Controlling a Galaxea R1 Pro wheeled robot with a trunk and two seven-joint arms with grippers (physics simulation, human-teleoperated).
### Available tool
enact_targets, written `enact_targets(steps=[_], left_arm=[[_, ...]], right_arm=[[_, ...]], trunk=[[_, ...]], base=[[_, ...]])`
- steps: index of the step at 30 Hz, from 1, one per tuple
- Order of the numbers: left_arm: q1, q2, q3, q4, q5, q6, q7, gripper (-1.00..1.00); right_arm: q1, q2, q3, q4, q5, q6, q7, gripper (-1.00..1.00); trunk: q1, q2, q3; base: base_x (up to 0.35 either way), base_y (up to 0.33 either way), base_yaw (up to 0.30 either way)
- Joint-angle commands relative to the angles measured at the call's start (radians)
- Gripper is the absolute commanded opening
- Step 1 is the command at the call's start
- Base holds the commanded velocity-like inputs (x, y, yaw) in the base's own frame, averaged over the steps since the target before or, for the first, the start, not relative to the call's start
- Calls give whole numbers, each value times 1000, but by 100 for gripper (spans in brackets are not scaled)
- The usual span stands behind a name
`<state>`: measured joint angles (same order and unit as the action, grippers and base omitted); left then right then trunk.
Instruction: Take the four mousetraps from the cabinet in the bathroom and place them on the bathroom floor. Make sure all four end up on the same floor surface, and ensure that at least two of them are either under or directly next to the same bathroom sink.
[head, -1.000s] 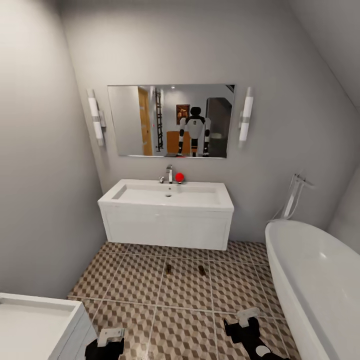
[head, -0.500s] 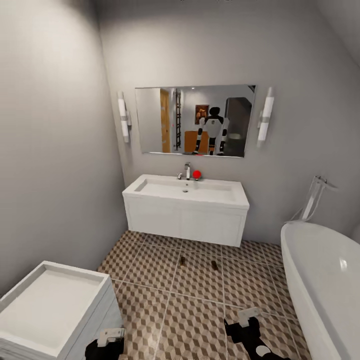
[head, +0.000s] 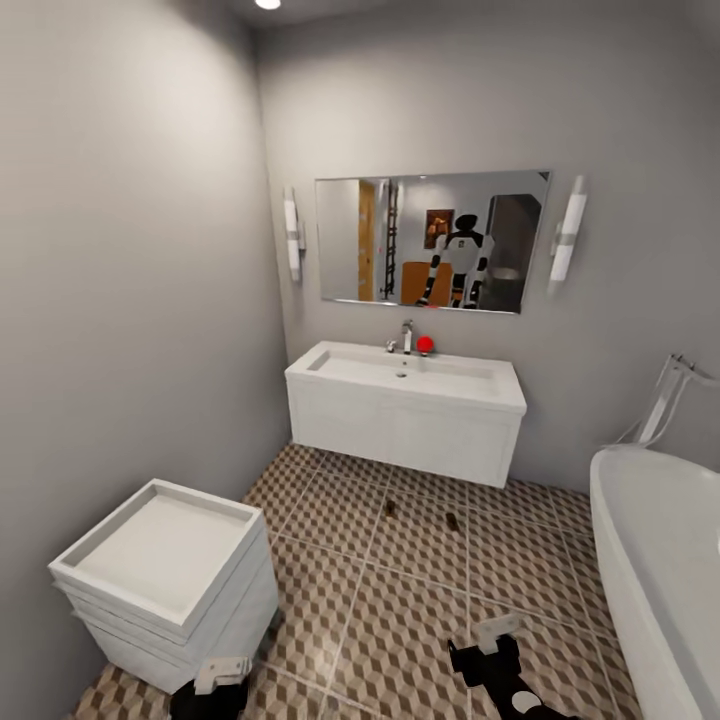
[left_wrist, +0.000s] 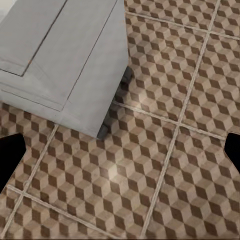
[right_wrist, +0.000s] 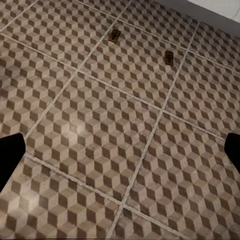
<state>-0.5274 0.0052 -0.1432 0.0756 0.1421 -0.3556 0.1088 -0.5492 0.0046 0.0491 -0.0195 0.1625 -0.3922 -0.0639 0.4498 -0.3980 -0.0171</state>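
- My left pincer (left_wrist: 120, 150) is spread wide with nothing in it, over the floor (left_wrist: 165, 165) beside the white cabinet (left_wrist: 60, 50).
- My right pincer (right_wrist: 120, 150) is also wide apart and empty, low over the tiles.
- I see 2 mousetraps (right_wrist: 115, 35) (right_wrist: 170, 57) on the floor ahead, near each other, just in front of the sink (head: 405, 375).
- The bathtub (head: 660, 560) is at the right.

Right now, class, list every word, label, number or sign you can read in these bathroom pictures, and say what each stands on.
None can be read.
The two small brown wooden mousetraps on the cube-patterned tiled floor: any marking too small to read.
The framed picture reflected in the rectangular wall mirror: too blurred to read.
The white rectangular sink: no visible label.
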Motion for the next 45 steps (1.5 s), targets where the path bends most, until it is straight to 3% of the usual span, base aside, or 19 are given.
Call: enact_targets(steps=[1,11,45], left_arm=[[-2,-1,-9,4,10,-6,0,100],[-2,-1,-9,4,9,-6,-1,100],[-2,-4,-9,4,9,-6,-1,100]], right_arm=[[-1,0,5,1,6,-2,-7,100],[-1,1,5,1,6,-2,-7,100],[-1,1,5,1,6,-2,-7,100]], trunk=[[0,-2,-2],[0,-2,-2],[0,-2,-2]], base=[[-241,0,208],[-123,0,213],[-2,0,238]])
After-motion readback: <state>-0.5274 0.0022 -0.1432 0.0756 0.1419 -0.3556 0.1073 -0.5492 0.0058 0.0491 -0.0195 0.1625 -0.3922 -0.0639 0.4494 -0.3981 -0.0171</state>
